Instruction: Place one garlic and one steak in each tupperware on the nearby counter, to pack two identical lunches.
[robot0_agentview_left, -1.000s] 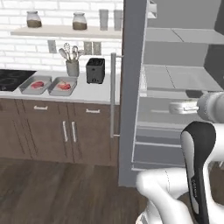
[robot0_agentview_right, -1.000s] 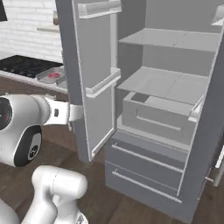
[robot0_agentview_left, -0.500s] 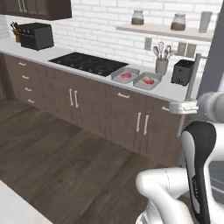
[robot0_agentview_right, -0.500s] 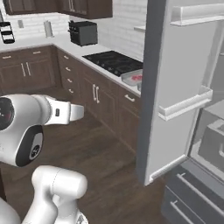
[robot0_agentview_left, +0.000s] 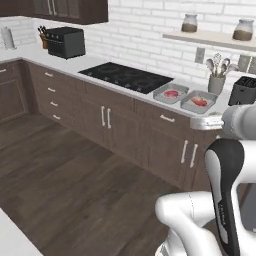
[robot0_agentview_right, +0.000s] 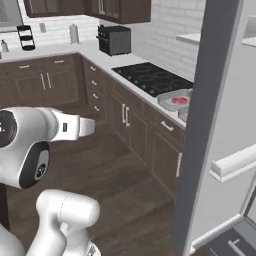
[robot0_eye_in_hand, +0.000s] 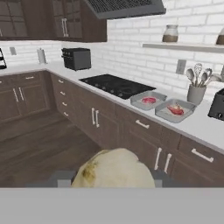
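In the hand view a tan-yellow garlic (robot0_eye_in_hand: 113, 168) sits low and close, with my gripper (robot0_eye_in_hand: 112, 176) shut on it and the fingertips mostly hidden behind it. Ahead, on the pale counter (robot0_eye_in_hand: 200, 125), two grey tupperware trays stand side by side right of the hob. The left tupperware (robot0_eye_in_hand: 136, 102) holds a red steak (robot0_eye_in_hand: 148, 100), and the right tupperware (robot0_eye_in_hand: 164, 115) holds another steak (robot0_eye_in_hand: 176, 110). In the left base view the hand (robot0_agentview_left: 196, 123) hangs in front of the cabinets, just below and right of the trays (robot0_agentview_left: 162, 99).
A black four-ring hob (robot0_agentview_left: 127, 76) lies left of the trays. A utensil pot (robot0_agentview_left: 216, 83) and black toaster (robot0_agentview_left: 245, 90) stand behind them. A black oven box (robot0_agentview_left: 67, 42) sits in the far corner. The open fridge door (robot0_agentview_right: 215, 125) stands close on the right. Wood floor lies in front.
The whole picture has swung: the base has turned away from the open fridge toward the counter with the hob and trays. The garlic stays in the gripper.
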